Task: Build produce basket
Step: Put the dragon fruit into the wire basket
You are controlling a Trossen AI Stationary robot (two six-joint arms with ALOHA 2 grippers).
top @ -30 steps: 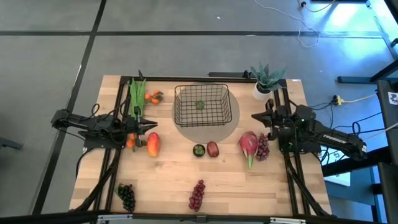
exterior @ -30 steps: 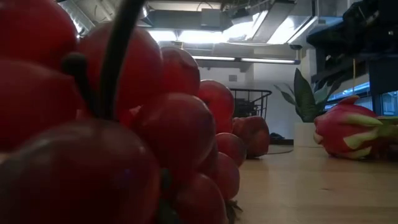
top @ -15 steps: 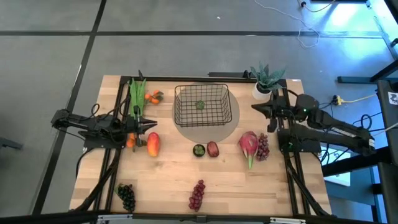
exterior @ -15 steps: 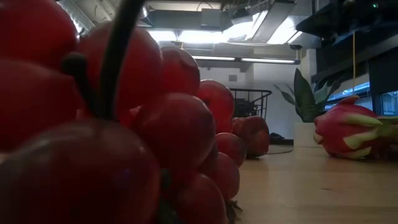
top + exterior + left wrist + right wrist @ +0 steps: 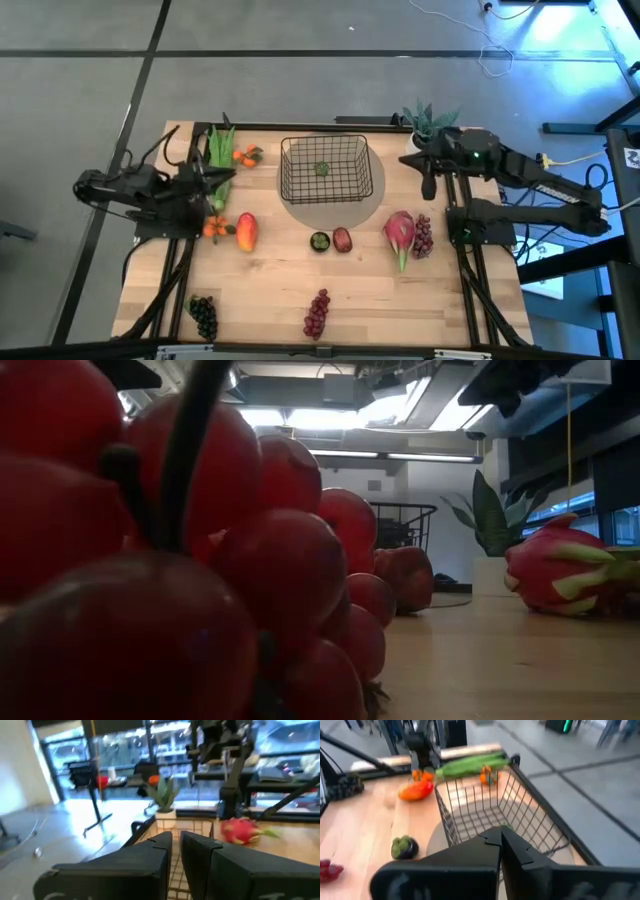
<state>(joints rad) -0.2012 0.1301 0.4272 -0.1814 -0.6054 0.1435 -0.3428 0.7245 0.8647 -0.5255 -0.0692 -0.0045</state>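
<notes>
Basket [image 5: 322, 167] sits on round grey mat [image 5: 368, 198] at table's far middle, one small green fruit [image 5: 322, 169] inside. Left gripper [image 5: 222, 180] raised by the green leafy stalk [image 5: 220, 148], fingers nearly together, holding nothing. Right gripper [image 5: 405, 161] up near the potted plant [image 5: 426, 126], fully closed, empty. Mango [image 5: 246, 231], dragon fruit [image 5: 399, 232], grape bunches [image 5: 317, 312] lie on table outside the basket.

The black wire-mesh basket [image 5: 323, 167] stood upright on a round mat at the table's far centre, one small green fruit [image 5: 322, 169] inside. Outside it lay the produce — leafy stalk [image 5: 219, 148] and oranges [image 5: 243, 155] far left, mango [image 5: 246, 231] left, dragon fruit [image 5: 400, 233] right, grape bunches [image 5: 318, 312] along the near edge.
</notes>
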